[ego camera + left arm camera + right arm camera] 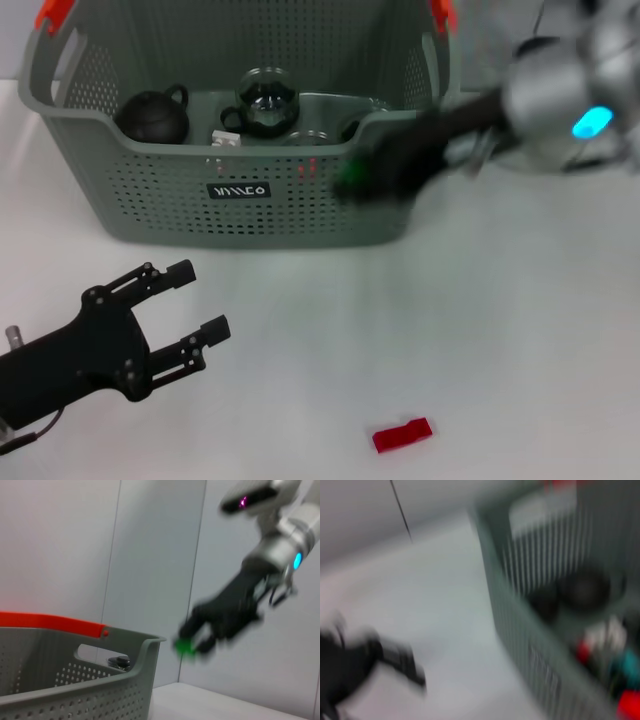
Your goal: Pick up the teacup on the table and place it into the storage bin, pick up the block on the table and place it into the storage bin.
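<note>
**Right arm at the bin rim with a green piece; red block on the bench**

Head view: storage bin (240, 190) is the landmark. Right gripper (365, 175) sits at the bin's near right corner, level with the rim, something small and green (350, 178) at its tip. Blurred; can't tell if the jaws are clamped on it. Inside the bin: a dark teapot (152, 115), a glass teapot (266, 100). No teacup identified. Red block (402, 435) lies on the bench (520, 330), well in front of the bin. Left gripper (180, 320) idles front-left of the bin, jaws spread, empty.

Left wrist view: right gripper beside the bin's corner, green piece just outside the rim.

Right wrist view: smeared; bin wall, dark shapes inside.

Risk: releasing here could drop the piece outside the wall, or knock the rim.
</note>
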You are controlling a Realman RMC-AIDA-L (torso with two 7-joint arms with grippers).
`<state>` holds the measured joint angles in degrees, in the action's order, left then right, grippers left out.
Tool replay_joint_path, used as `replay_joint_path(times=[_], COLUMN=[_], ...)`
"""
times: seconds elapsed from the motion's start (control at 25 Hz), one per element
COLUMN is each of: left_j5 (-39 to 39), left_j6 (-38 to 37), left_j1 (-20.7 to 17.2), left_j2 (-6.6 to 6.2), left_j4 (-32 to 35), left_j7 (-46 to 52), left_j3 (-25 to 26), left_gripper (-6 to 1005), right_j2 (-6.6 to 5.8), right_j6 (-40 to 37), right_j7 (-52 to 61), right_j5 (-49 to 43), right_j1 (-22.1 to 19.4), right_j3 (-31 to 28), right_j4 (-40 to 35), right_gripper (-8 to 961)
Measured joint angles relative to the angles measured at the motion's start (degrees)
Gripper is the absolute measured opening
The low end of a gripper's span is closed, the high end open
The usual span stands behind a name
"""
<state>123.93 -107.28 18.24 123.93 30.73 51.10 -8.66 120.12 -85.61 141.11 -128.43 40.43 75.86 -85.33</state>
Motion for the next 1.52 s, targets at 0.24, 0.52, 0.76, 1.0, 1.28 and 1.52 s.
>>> replay_joint_path(times=[0.24,0.52,0.76,1.0,1.28,1.52], left_j5=[0.0,0.0,0.0,0.0,0.0,0.0], left_j6=[-0.03,-0.12,-0.13,-0.14,-0.25,-0.3], left_j1=[0.33,0.42,0.4,0.26,0.07,0.0], left_j2=[0.01,0.02,0.0,0.0,0.0,0.0], left_j4=[0.03,0.03,0.03,0.03,0.03,0.04], left_j7=[-0.02,0.05,0.17,0.04,0.0,-0.02], left_j3=[0.17,0.14,0.13,0.13,0.14,0.78], left_gripper=[763,763,763,763,763,763], right_j2=[-0.03,-0.1,-0.52,-0.02,0.03,-2.46], right_j6=[6.68,24.19,35.45,35.98,26.72,3.51], right_j7=[-0.77,-1.71,-4.93,-4.31,-5.24,-15.82], right_j5=[3.74,-5.44,-6.28,-8.87,-1.37,18.1], right_j1=[2.92,19.11,30.2,31.17,20.7,1.02], right_j3=[-8.22,-7.16,-7.16,-6.26,-7.29,-8.74], right_j4=[-3.73,26.96,50.22,51.43,32.58,7.96], right_gripper=[467,479,489,500,612,743])
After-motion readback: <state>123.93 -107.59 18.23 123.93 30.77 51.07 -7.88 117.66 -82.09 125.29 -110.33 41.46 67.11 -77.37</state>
